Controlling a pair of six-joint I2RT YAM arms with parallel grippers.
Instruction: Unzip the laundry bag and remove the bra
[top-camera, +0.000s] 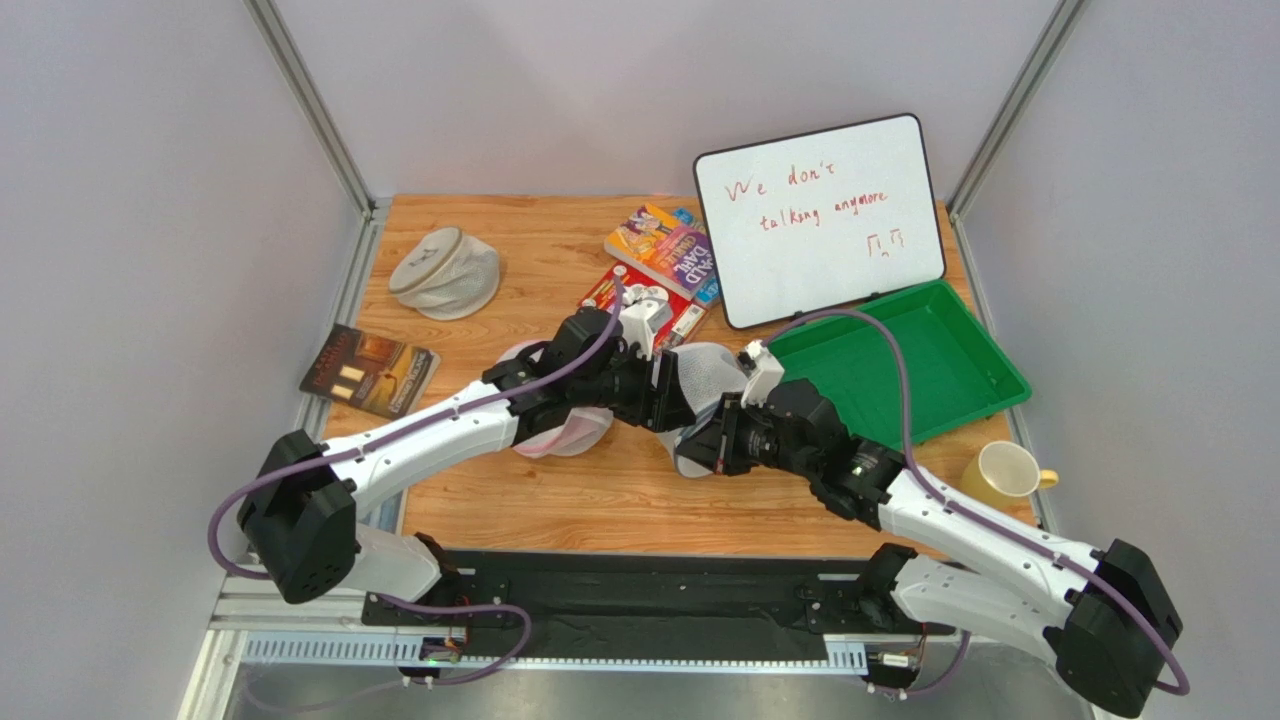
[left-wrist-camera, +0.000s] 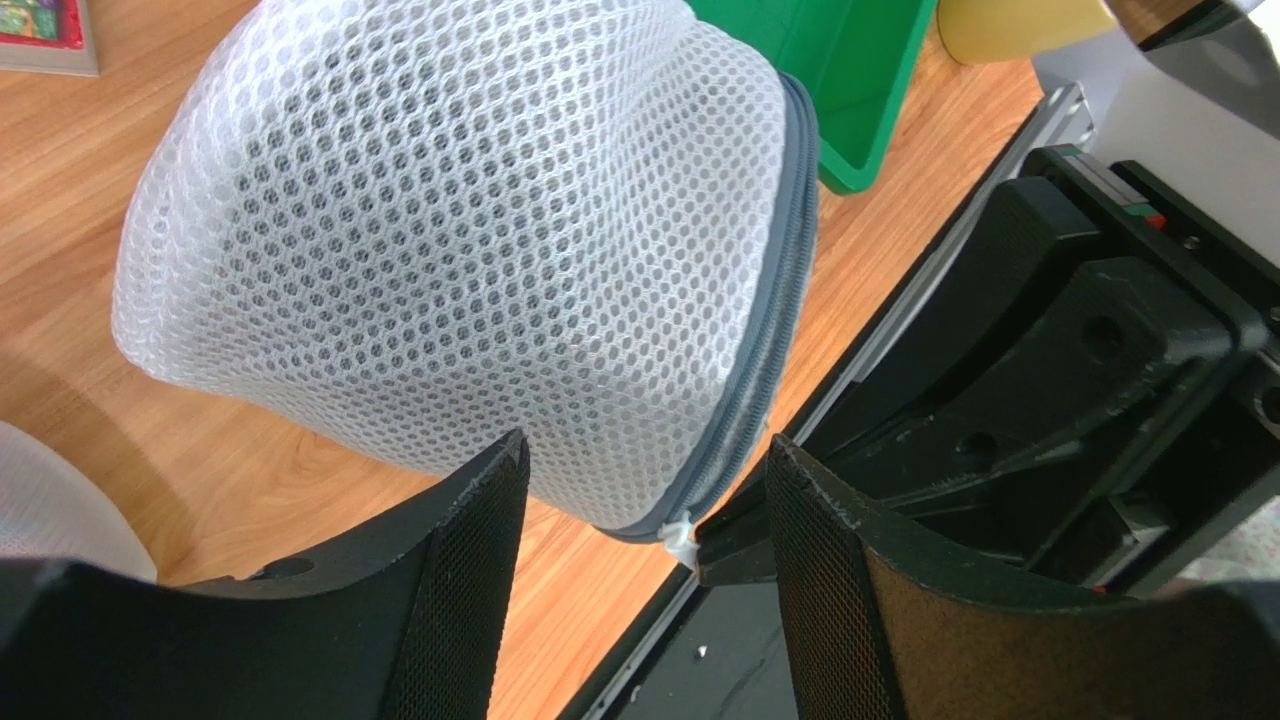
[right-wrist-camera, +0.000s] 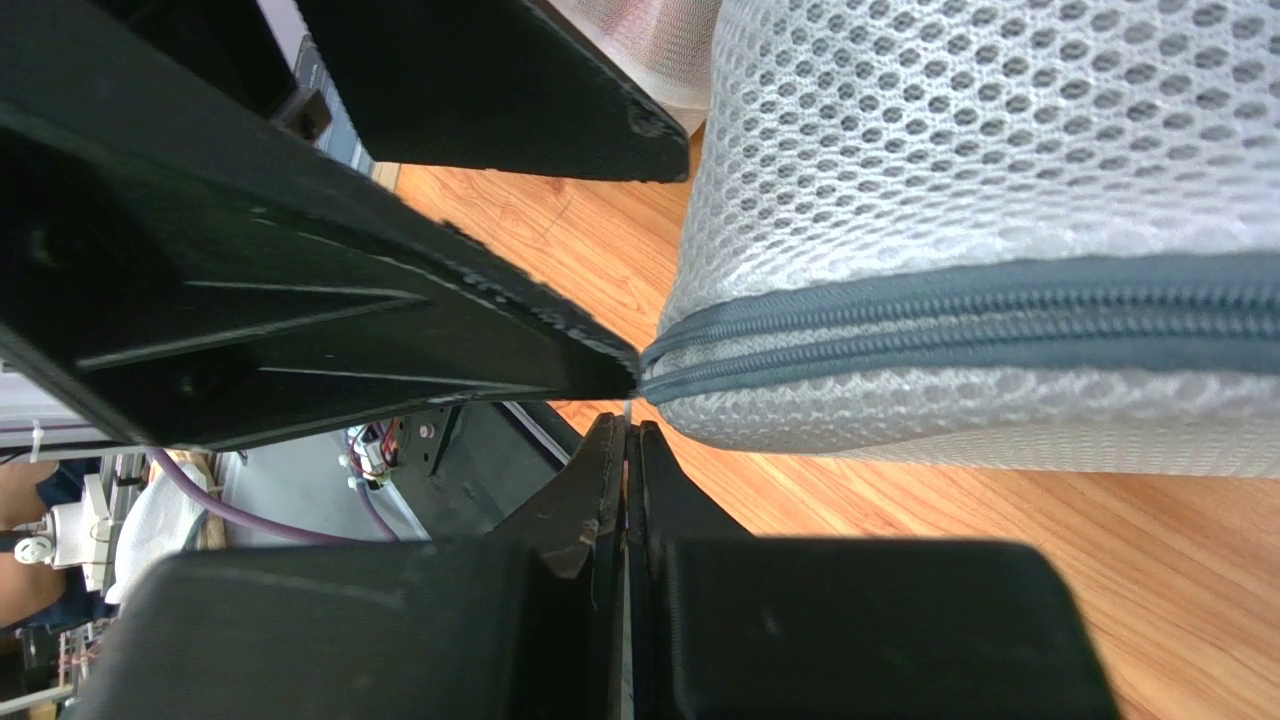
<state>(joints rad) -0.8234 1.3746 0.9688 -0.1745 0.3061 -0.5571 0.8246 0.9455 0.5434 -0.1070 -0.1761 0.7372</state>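
The laundry bag (top-camera: 702, 375) lies mid-table, white mesh with a grey-blue zipper rim (left-wrist-camera: 774, 323) that is closed along the stretch I see. My left gripper (top-camera: 649, 393) is open, its fingers (left-wrist-camera: 466, 555) standing either side of the bag's lower edge (left-wrist-camera: 601, 480) without closing on it. My right gripper (top-camera: 696, 446) is shut on the bag's small white zipper pull (left-wrist-camera: 684, 533), with the fingertips (right-wrist-camera: 628, 435) pressed together at the end of the zipper (right-wrist-camera: 962, 315). The bra is hidden; no dark fabric shows through the mesh.
A pink-tinted mesh bag (top-camera: 556, 432) lies under my left arm. A beige-grey bag (top-camera: 446, 273) sits at the back left, a dark book (top-camera: 368, 371) at the left edge. Books lie at the back middle; a whiteboard (top-camera: 819, 218), a green tray (top-camera: 902, 368) and a yellow mug (top-camera: 1004, 473) stand on the right.
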